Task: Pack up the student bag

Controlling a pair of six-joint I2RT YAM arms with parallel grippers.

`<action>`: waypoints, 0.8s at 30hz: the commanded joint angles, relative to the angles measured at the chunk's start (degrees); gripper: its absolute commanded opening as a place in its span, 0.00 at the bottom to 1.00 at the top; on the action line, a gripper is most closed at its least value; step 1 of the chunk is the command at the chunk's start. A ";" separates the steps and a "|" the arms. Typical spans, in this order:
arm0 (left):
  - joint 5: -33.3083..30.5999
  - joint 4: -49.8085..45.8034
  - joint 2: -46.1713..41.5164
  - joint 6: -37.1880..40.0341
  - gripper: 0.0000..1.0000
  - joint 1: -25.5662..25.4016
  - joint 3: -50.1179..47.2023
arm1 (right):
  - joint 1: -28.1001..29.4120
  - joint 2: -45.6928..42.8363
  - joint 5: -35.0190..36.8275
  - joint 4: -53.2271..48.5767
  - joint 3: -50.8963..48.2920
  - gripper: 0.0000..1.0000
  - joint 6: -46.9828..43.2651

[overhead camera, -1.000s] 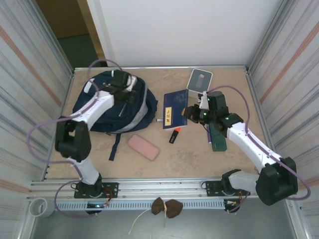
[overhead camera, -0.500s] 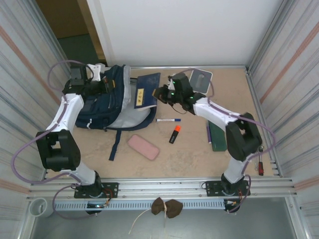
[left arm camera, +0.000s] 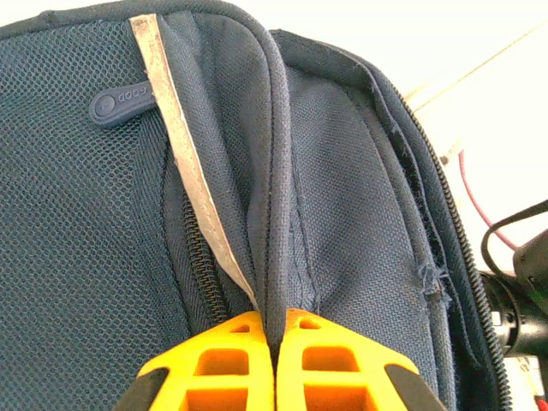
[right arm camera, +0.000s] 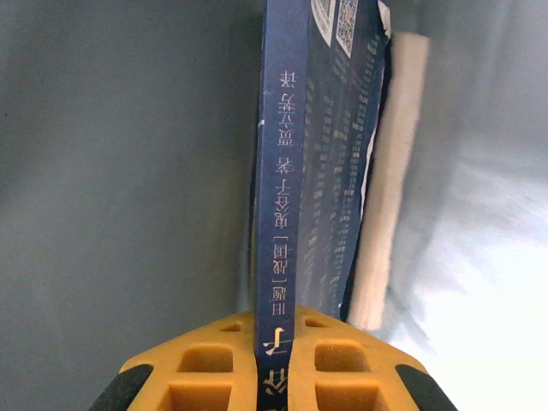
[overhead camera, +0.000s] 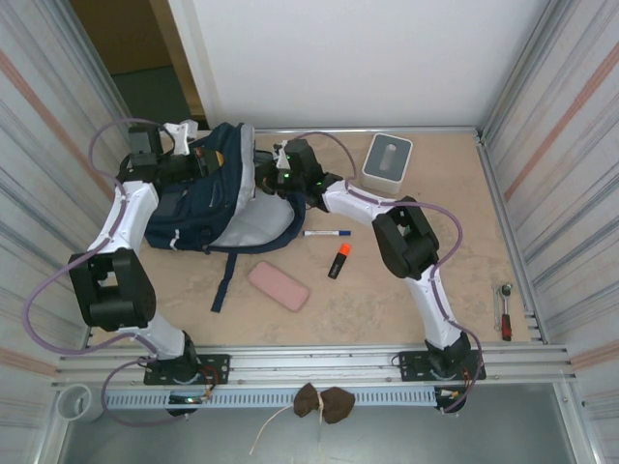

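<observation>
The backpack [overhead camera: 193, 208] lies in the far left part of the desk [overhead camera: 426, 290], close to the far left corner. Its mouth is open toward the middle, and the pale grey lining [overhead camera: 247, 227] shows. One dark strap [overhead camera: 224, 280] trails toward the near edge.

The left jaws are at the bag's far side and are clenched on a raised fold of navy fabric. In the left wrist view the yellow fingers [left arm camera: 223, 360] meet on that fold, just beside a thin reflective stripe [left arm camera: 184, 163] and a zipper. The backpack [left arm camera: 360, 214] takes up most of that view.

The right arm [overhead camera: 358, 198] reaches across the middle of the desk to the bag's mouth. Its jaws grasp a navy book [right arm camera: 287, 171] by the spine. The book stands upright on edge, with grey lining [right arm camera: 103, 171] on its left and a pale panel just beside it on the right.

On the bare desk a white-grey box [overhead camera: 387, 158] sits near the far edge. A marker pen [overhead camera: 327, 233] lies just beside the bag's mouth, and an orange highlighter [overhead camera: 338, 261] lies near the pen. A pink case [overhead camera: 278, 285] lies toward the near edge. A small tool [overhead camera: 504, 324] rests by the right edge.
</observation>
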 commanded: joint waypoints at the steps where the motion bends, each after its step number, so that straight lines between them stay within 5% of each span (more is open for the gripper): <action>1: 5.05 6.55 -1.15 -0.79 0.00 0.44 2.72 | 0.57 3.80 -2.50 4.72 6.27 0.00 2.25; 10: 6.80 9.00 -0.89 -3.55 0.00 0.43 2.24 | 3.42 18.09 -0.65 -1.43 23.82 0.01 3.01; 15: 6.55 9.63 -0.64 -4.91 0.00 0.44 2.48 | 4.19 23.05 -1.36 -11.78 32.04 0.21 0.10; 19: 5.84 9.62 -0.31 -5.87 0.00 0.43 2.55 | 2.82 15.95 -2.53 -14.75 25.24 0.39 -6.70; 24: 4.34 8.86 0.32 -5.85 0.00 0.43 2.72 | 0.45 1.18 -4.28 -12.44 9.11 0.50 -13.08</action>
